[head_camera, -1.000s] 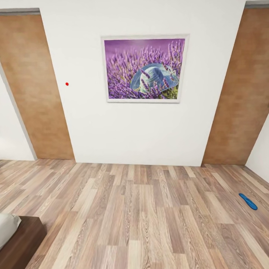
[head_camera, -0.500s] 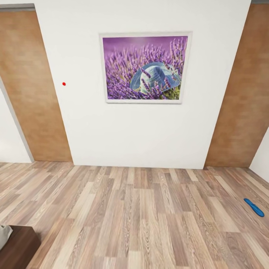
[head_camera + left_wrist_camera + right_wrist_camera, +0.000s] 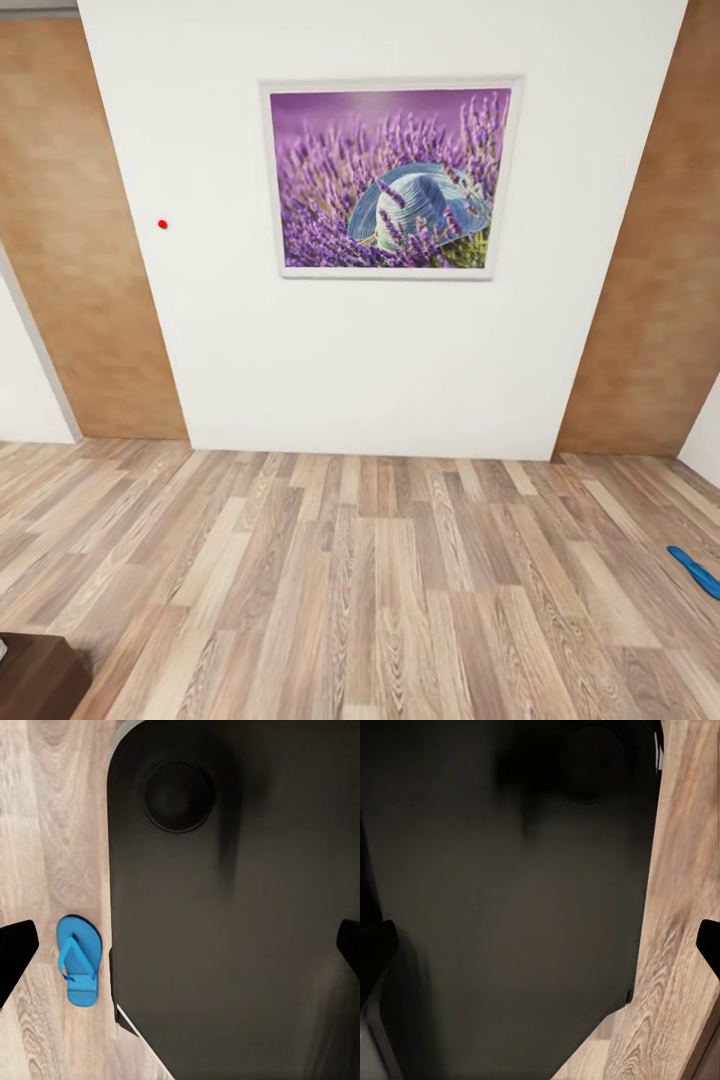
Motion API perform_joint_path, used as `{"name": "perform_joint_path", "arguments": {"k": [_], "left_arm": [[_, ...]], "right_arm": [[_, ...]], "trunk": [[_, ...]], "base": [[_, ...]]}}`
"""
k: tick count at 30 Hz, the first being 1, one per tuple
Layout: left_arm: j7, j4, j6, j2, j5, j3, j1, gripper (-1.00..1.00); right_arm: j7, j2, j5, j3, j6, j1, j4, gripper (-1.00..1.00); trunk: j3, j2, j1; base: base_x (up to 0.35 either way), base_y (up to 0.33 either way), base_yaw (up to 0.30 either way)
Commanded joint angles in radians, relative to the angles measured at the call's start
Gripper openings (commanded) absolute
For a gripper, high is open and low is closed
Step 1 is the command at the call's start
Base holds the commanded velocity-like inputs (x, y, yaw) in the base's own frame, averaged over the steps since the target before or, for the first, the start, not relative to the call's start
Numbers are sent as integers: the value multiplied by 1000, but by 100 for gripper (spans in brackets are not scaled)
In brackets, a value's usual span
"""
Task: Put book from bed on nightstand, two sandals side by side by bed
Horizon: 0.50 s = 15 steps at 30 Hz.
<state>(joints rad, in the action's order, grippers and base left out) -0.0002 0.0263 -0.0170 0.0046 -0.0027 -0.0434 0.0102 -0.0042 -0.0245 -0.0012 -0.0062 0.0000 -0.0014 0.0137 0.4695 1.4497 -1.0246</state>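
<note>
Two sandals (image 3: 694, 572) (image 3: 76, 960) lie on floor (image 3: 380, 580) (left fingers (image 3: 15, 949) spread)

2 blue sandals (image 3: 695, 572) (image 3: 75, 960), 1 framed pic (image 3: 390, 178), 1 red dot (image 3: 162, 225), 2 brown wall panels (image 3: 80, 250).

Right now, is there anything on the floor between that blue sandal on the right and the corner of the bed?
Nothing visible: only bare wood floor lies between the sandal at the right edge and the bed corner at lower left.
</note>
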Motion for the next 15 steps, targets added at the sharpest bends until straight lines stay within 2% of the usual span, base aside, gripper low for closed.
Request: {"name": "perform_joint_path", "arguments": {"k": [1, 15], "left_arm": [[0, 1, -1, 0, 0, -4, 0, 100], [0, 1, -6, 0, 0, -4, 0, 100]], "right_arm": [[0, 0, 0, -1, 0, 0, 0, 100], [-1, 4, 0, 4, -1, 0, -4, 100]], "trunk": [[1, 0, 0], [1, 0, 0]], "base": [[223, 0, 0], [205, 0, 0]]}}
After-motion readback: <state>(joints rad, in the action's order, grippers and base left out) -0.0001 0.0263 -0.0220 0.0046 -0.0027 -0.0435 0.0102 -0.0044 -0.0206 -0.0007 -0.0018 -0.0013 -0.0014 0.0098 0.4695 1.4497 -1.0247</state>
